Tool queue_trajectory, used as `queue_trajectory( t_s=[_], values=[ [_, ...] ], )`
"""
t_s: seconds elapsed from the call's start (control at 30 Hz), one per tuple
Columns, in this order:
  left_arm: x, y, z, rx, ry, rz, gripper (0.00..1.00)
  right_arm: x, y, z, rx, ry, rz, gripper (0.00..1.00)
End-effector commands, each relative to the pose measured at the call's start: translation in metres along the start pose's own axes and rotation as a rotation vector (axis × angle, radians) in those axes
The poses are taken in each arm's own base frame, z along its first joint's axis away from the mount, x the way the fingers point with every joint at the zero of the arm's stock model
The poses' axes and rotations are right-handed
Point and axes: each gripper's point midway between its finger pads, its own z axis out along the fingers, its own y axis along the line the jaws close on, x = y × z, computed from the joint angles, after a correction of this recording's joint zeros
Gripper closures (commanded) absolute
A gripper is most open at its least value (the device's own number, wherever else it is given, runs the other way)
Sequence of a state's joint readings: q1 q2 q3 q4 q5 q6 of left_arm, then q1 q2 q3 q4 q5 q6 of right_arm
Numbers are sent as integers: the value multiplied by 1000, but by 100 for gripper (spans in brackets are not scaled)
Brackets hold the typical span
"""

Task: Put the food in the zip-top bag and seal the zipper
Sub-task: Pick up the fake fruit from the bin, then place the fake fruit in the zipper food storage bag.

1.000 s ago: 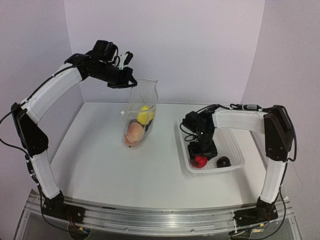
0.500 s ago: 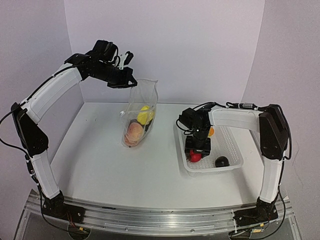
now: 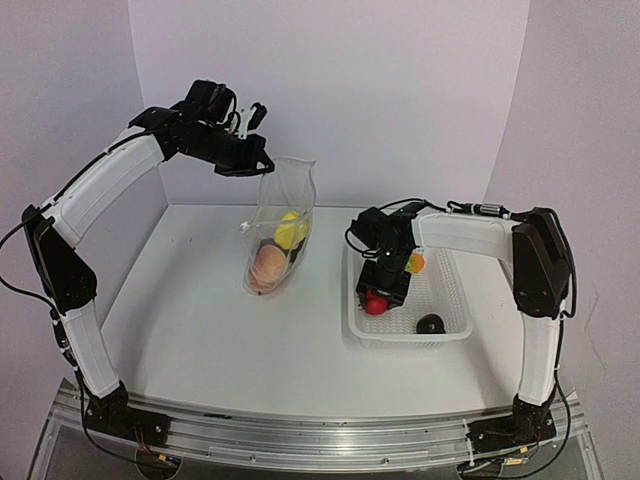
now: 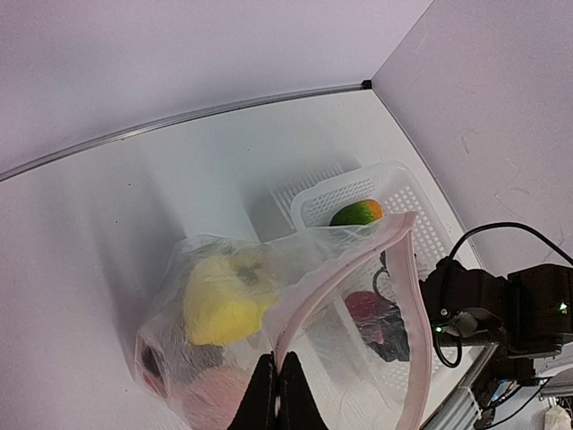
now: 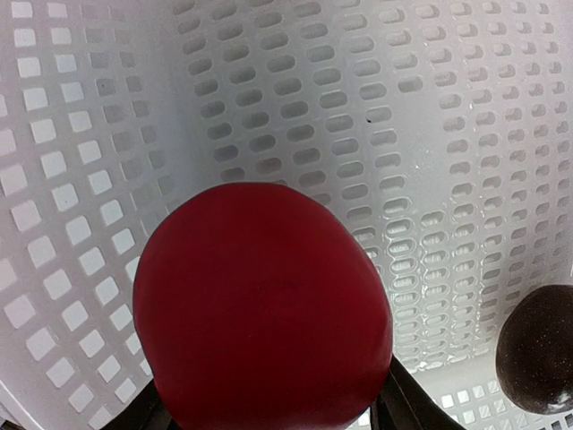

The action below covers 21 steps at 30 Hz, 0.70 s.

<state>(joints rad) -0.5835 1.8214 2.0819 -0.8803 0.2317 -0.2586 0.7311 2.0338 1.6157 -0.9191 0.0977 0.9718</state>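
The left end effector (image 4: 273, 394) was pinched shut on the mouth edge of the clear, floppy, dotted zip-top bag (image 3: 280, 225). It hung the bag open over the white table (image 3: 200, 320), with a yellow toy pepper (image 4: 219, 300) and a peach-coloured toy fruit (image 3: 267, 268) already inside. The right end effector (image 3: 384, 296) sat low in the white mesh plastic basket (image 3: 455, 295), its fingers closed around the glossy red toy pomegranate (image 5: 260, 313). A dark toy mangosteen (image 3: 430, 323) and a green-orange toy mango (image 4: 356, 212) lay loose beside it. The round, slick pomegranate could squirt from the grip on the way across. The bag, held at one point only, had a narrow mouth, so a fruit catching the thin press-seal zipper (image 4: 414, 287) could fold it shut or tug it free.
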Motion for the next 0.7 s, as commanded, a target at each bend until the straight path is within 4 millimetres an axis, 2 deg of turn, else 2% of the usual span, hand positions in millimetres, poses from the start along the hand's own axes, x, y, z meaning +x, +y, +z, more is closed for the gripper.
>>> queue_trajectory(
  t_s=[0.0,0.07,0.17,0.27,0.37,0.4,0.47,0.53,0.6,0.67],
  values=[
    [-26,-8,-21,12,-100,35,100,-22,19,-22,-61,-110,-4,50],
    [-24,-7,-21,6,-97,36,100,-32,16,-40,-52,-179,-54,53],
    [-20,-5,-19,2,-87,36,100,-52,14,-90,-62,-322,-151,58],
    [-20,-4,-18,2,-86,34,100,-72,27,-167,-112,-524,-282,62],
    [-22,-6,-18,8,-92,35,100,-66,61,-239,-185,-701,-443,63],
    [-23,-6,-18,9,-94,35,100,-59,78,-263,-234,-750,-506,63],
    [-24,-6,-18,7,-98,37,100,-40,116,-298,-381,-807,-602,64],
    [-25,-7,-19,8,-99,40,100,-21,148,-318,-545,-814,-645,65],
    [-25,-6,-19,6,-101,42,100,-8,175,-329,-705,-793,-636,66],
    [-26,-7,-21,5,-106,49,100,-6,190,-323,-759,-758,-591,68]
  ],
)
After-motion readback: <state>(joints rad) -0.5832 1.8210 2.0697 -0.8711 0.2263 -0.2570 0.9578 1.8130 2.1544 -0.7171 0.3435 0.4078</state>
